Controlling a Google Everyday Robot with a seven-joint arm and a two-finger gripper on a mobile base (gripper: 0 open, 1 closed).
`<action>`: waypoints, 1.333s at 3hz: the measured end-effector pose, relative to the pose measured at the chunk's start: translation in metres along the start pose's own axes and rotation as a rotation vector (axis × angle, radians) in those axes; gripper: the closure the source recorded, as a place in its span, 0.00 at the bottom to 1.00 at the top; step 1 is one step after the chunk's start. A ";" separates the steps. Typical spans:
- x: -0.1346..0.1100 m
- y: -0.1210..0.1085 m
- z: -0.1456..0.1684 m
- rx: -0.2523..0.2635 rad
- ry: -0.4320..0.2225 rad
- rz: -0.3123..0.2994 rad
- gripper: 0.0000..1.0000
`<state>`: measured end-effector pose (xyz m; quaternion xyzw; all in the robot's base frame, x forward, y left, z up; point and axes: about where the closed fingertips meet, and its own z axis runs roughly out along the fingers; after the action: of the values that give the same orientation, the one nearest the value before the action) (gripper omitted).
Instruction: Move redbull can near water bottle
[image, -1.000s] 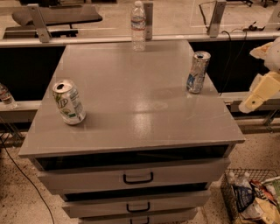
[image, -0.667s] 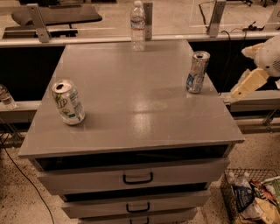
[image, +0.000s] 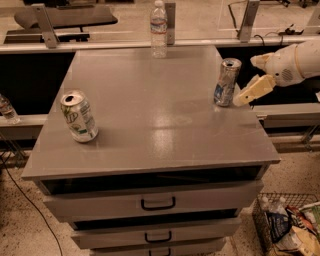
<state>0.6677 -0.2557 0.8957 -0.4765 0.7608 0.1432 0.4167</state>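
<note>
The redbull can (image: 227, 82), slim and silver with blue patches, stands upright near the right edge of the grey cabinet top (image: 150, 105). The water bottle (image: 159, 27), clear with a white cap, stands at the middle of the far edge. My gripper (image: 253, 76) reaches in from the right, just right of the redbull can at the height of its body. Its cream fingers (image: 254, 91) are spread open and hold nothing. The lower finger is close beside the can's base.
A wider white can with green print (image: 79, 116) stands near the left edge. Drawers (image: 158, 203) are below the top. A wire basket of packages (image: 290, 225) sits on the floor at the right. Another bottle (image: 7, 109) is on a ledge at the left.
My gripper has moved left from off the right edge to close beside the redbull can. The cans and the bottle have not moved.
</note>
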 end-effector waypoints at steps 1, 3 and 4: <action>-0.012 0.002 0.029 -0.059 -0.096 0.052 0.00; -0.029 0.011 0.040 -0.129 -0.183 0.105 0.47; -0.047 0.010 0.013 -0.128 -0.235 0.084 0.72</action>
<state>0.6749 -0.2135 0.9223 -0.4497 0.7155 0.2638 0.4650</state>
